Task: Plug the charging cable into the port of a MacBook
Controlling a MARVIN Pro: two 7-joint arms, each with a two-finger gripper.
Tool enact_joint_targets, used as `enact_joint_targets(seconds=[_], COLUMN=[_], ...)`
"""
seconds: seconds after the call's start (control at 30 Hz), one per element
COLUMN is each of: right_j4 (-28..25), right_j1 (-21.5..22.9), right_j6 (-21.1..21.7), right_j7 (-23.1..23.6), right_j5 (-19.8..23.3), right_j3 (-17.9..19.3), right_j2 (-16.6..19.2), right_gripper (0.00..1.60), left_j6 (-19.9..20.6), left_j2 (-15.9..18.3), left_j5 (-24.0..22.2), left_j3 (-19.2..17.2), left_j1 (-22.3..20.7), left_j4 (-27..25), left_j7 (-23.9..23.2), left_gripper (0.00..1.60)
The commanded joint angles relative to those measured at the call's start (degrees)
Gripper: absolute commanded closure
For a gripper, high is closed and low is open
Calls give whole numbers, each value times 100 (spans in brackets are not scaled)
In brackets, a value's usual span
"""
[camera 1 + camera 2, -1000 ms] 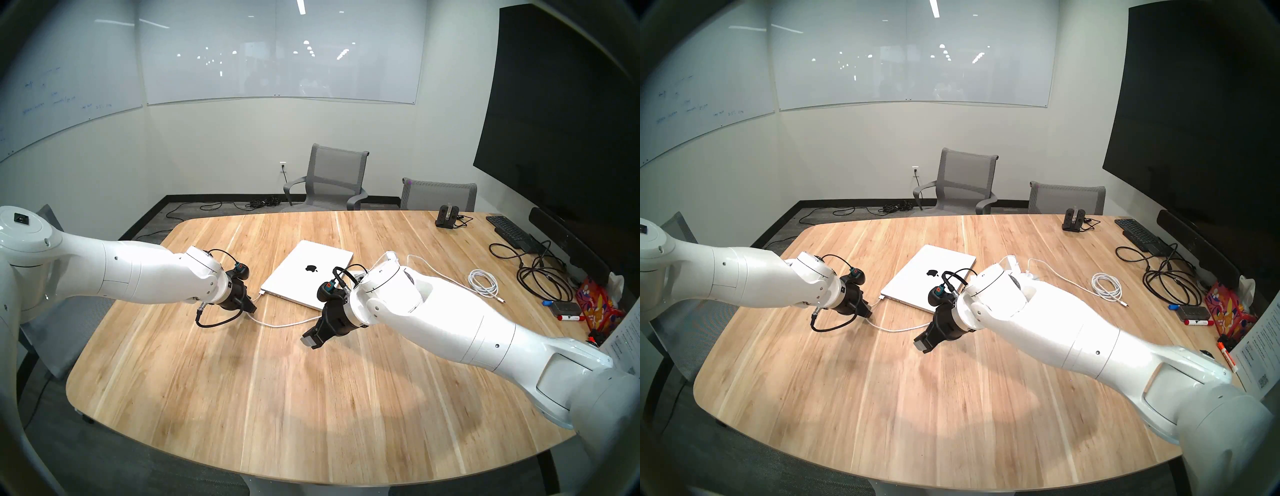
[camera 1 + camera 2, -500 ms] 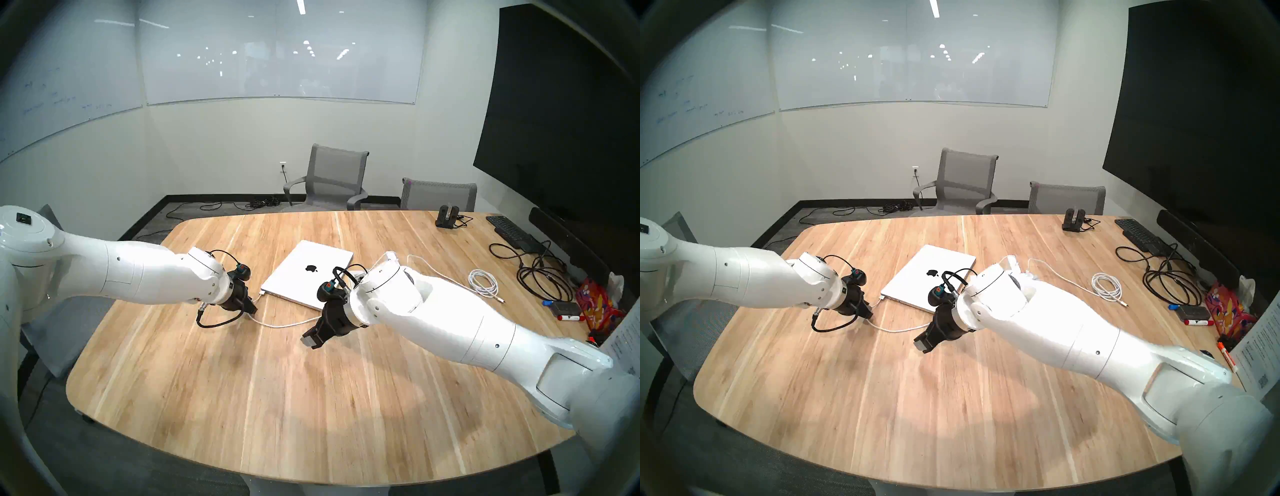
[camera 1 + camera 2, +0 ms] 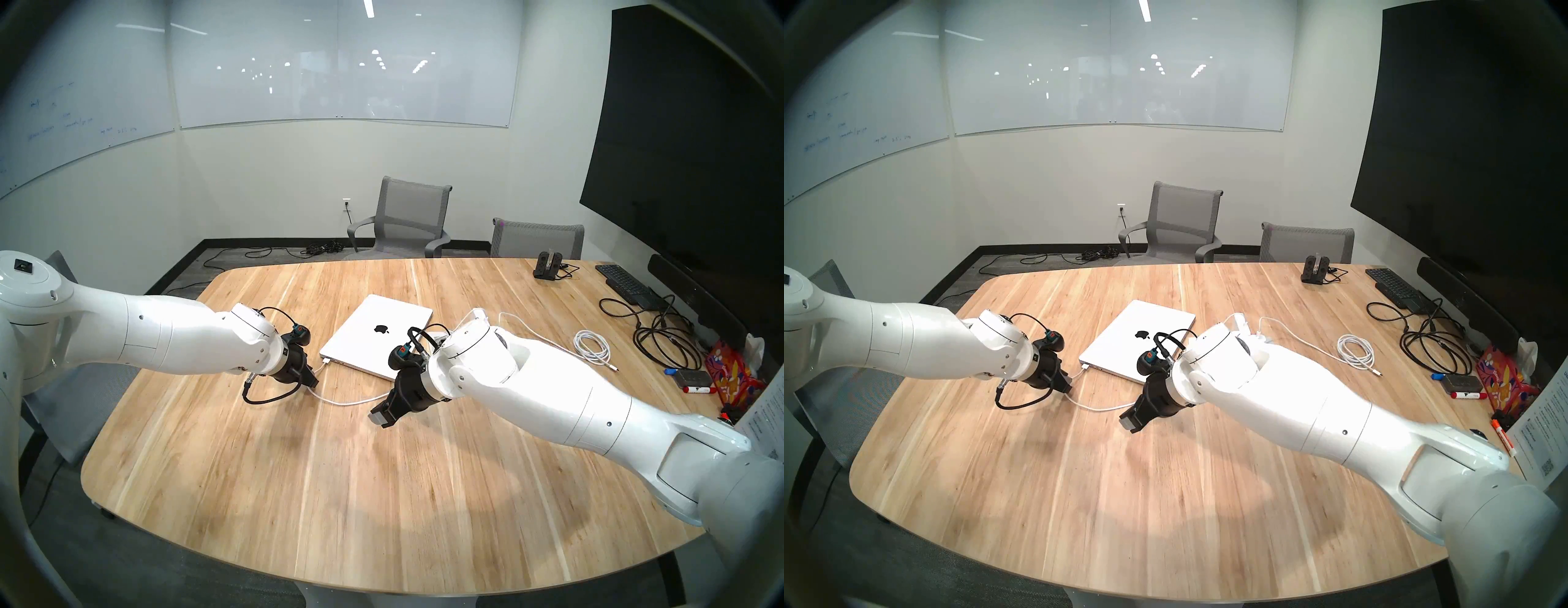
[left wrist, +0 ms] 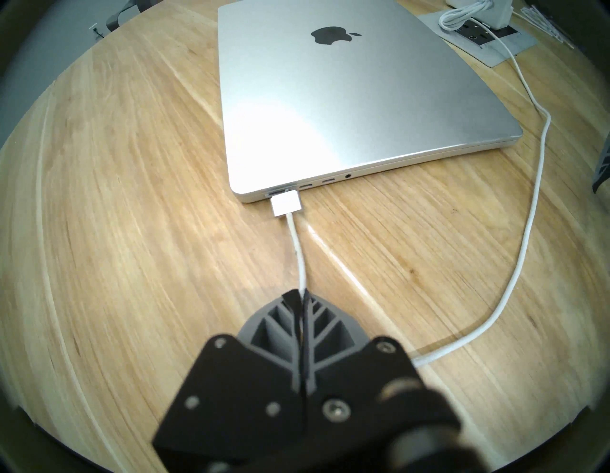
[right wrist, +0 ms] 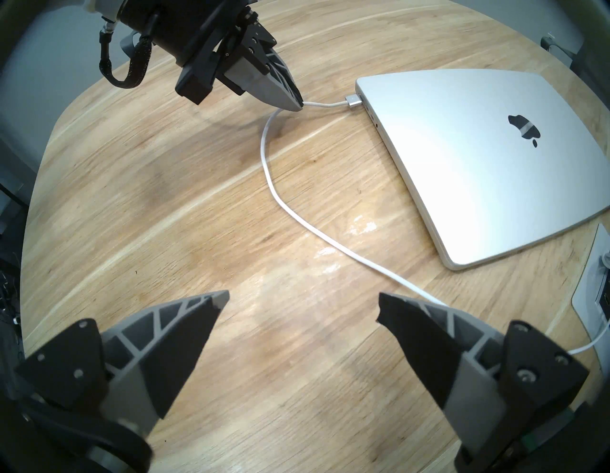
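The silver MacBook [image 3: 382,339] lies closed on the wooden table, Apple logo up; it also shows in the left wrist view [image 4: 346,92] and the right wrist view [image 5: 478,165]. My left gripper [image 3: 315,380] [image 4: 302,294] is shut on the white charging cable [image 4: 298,251] a short way behind its plug [image 4: 286,204]. The plug rests against the laptop's side edge at the port nearest the corner [image 5: 352,99]; I cannot tell whether it is seated. The cable loops back across the table [image 5: 274,185]. My right gripper [image 3: 379,418] [image 5: 302,304] is open and empty, hovering near the laptop's near corner.
A white charger sits in a table outlet panel [image 4: 488,33] beyond the laptop. A coiled white cable [image 3: 592,346], black cables [image 3: 662,339], a black keyboard [image 3: 628,284], a controller dock [image 3: 549,265] and markers [image 3: 695,388] lie at the right. Chairs stand behind the table.
My left gripper has moved slightly right toward the laptop with the cable, bringing the plug up against the laptop's edge. The right arm has not moved.
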Motion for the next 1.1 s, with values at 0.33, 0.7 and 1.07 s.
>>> enact_joint_targets(seconds=[0.33, 0.7, 1.07], right_j4=[-78, -78, -79], right_j1=[75, 75, 75], right_j6=[-20, -20, -20], right_j7=[6, 7, 7], right_j5=[-14, -15, -15], right_j3=[42, 42, 42], right_j2=[1, 2, 2], right_gripper=[0, 0, 0], left_j6=[74, 89, 95], left_j2=[49, -18, -80], left_j5=[-20, -33, -47], left_j3=[-95, -105, -100], left_j1=[-178, -132, -106], left_j4=[38, 156, 249], left_j7=[-18, -81, -138], left_gripper=[160, 160, 160])
